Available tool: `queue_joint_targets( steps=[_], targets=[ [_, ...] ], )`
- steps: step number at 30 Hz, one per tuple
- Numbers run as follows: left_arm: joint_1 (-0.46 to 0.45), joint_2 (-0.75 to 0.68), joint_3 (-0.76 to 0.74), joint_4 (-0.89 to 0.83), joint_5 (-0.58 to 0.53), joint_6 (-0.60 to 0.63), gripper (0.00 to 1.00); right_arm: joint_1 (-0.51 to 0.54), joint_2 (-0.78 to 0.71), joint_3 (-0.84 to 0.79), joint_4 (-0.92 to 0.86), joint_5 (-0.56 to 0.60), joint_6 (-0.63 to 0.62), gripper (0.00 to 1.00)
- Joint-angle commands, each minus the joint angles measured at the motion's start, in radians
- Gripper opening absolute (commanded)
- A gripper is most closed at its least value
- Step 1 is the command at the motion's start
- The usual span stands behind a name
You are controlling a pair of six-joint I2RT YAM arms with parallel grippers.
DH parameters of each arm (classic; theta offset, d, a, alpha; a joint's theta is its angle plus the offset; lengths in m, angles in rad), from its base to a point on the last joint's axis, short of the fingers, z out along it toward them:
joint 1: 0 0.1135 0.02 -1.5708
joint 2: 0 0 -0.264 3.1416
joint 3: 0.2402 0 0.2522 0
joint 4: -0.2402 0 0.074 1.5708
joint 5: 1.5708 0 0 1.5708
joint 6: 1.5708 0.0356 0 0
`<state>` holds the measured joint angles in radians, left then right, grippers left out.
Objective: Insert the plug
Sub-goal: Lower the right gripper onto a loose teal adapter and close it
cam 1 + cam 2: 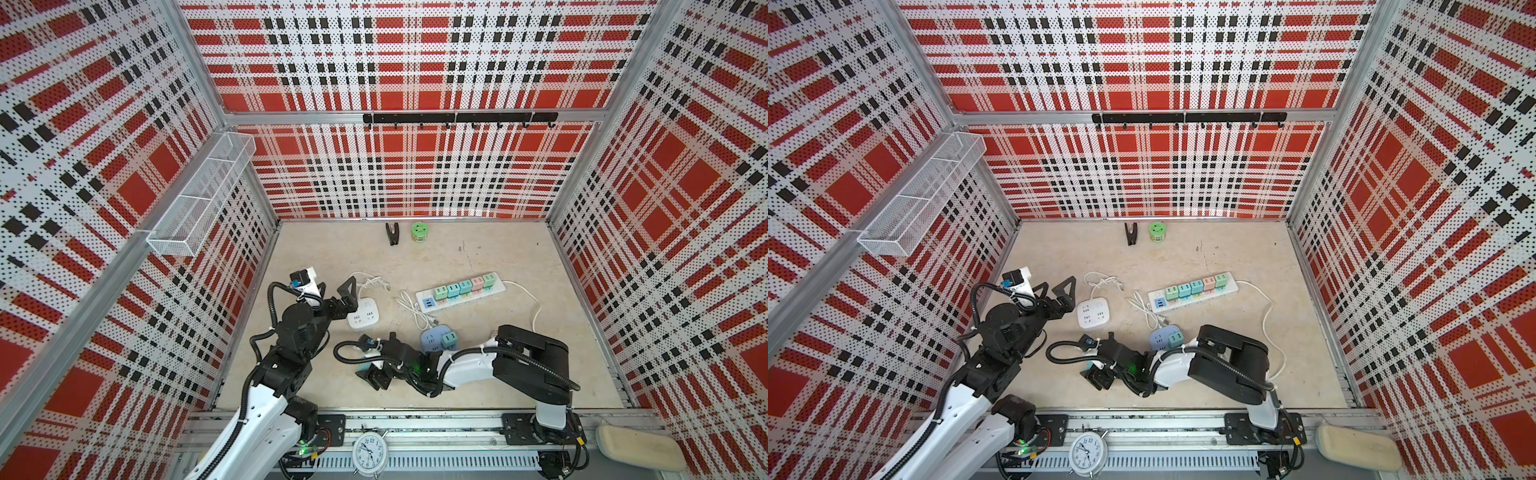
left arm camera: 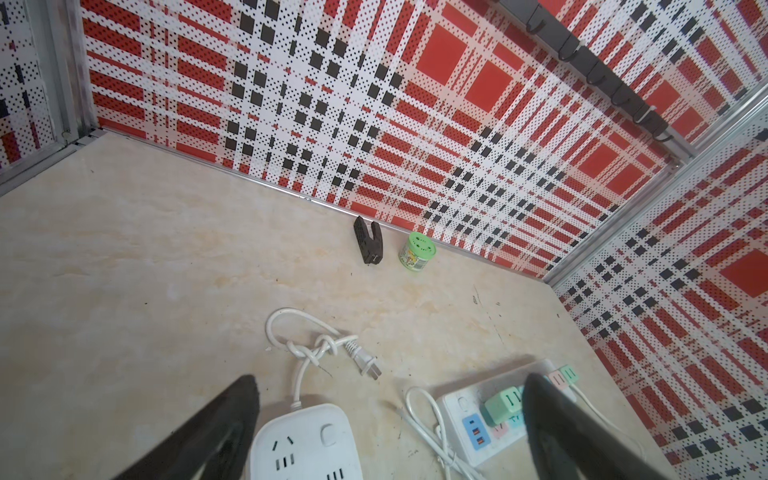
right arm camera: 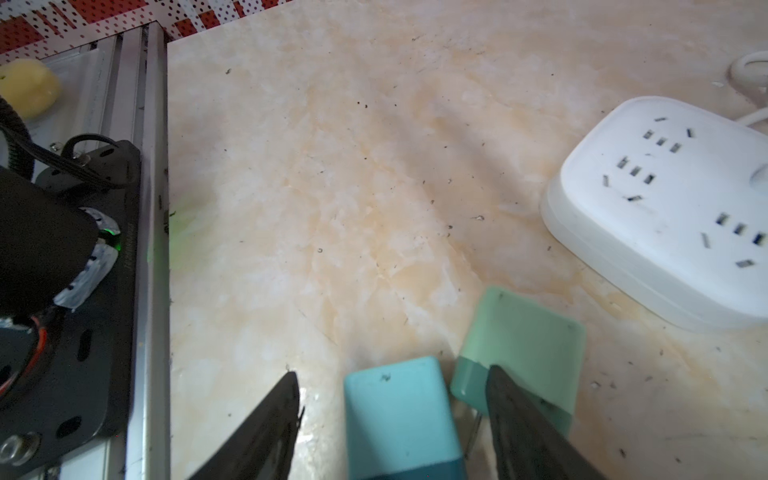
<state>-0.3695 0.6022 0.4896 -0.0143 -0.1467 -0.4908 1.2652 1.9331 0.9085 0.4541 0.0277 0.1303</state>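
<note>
Right gripper [image 3: 392, 374] low over the teal plug [image 3: 399, 415], 7 o'clock on the table [image 1: 478, 257].

In a top view, dial centred on the table: long power strip [image 1: 461, 289] at 2 o'clock with a row of coloured plugs seated; white square socket [image 1: 363, 318] at 9, its slots free. Left gripper [image 2: 392, 377] hangs over that socket, jaws wide, holding nothing. My right jaws stand half apart, one on each side of the teal plug, a gap showing on one side, so no grip yet. One finger sits between it and a green plug [image 3: 528, 345] just beside. I judge the plug light, rigid and smooth-sided, likely to slip or twist. I'd pinch its two flat sides squarely at mid-body, clear of the prong end, and avoid nudging the green one.
</note>
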Motion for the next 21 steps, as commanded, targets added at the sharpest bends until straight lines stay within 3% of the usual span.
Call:
queue_joint_targets(
  steps=[1, 13, 21],
  targets=[
    [0.009, -0.031, -0.012, 0.016, -0.023, -0.013, 0.99, 0.005, 0.043, 0.009, -0.038, 0.006, 0.01, 0.68],
    [0.009, -0.058, -0.022, 0.013, -0.033, -0.013, 0.99, 0.06, -0.014, -0.059, -0.014, 0.08, -0.013, 0.77],
    [0.009, -0.064, -0.023, 0.011, -0.034, -0.015, 0.99, 0.06, -0.02, -0.068, 0.0, 0.105, -0.012, 0.76]
  ],
)
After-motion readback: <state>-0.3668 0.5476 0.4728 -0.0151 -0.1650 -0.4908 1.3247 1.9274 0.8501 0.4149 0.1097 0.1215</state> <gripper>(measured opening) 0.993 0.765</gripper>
